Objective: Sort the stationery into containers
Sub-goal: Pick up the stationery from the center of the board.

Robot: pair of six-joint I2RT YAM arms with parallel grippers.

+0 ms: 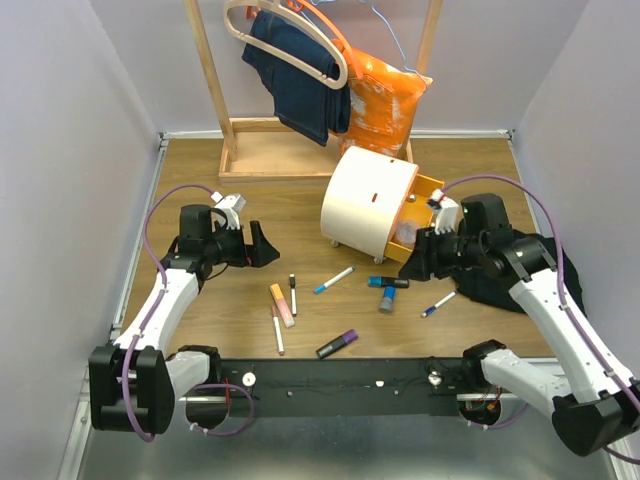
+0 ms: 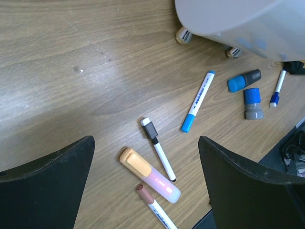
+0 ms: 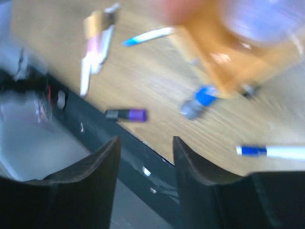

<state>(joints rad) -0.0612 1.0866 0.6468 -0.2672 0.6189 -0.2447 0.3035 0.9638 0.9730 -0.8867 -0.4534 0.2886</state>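
Pens and markers lie loose on the wood in front of the cream cabinet [image 1: 366,200], whose orange drawer [image 1: 424,190] stands pulled out. My left gripper [image 1: 262,245] hangs open and empty above an orange-pink highlighter [image 2: 150,181], a black-capped pen [image 2: 158,149] and a brown-capped pen [image 2: 153,204]. A blue-capped pen [image 2: 198,101] lies further right. My right gripper [image 1: 416,264] is by the drawer's front, its jaws apart with nothing between them. The blurred right wrist view shows the drawer [image 3: 228,57], a purple marker [image 3: 126,114], a blue-and-grey marker [image 3: 198,101] and a blue-tipped pen [image 3: 271,151].
A wooden clothes rack [image 1: 215,90] with dark jeans [image 1: 295,70] and an orange bag [image 1: 385,100] stands at the back. A dark cloth [image 1: 490,288] lies under my right arm. The black base rail [image 1: 340,375] runs along the near edge. Grey walls close in both sides.
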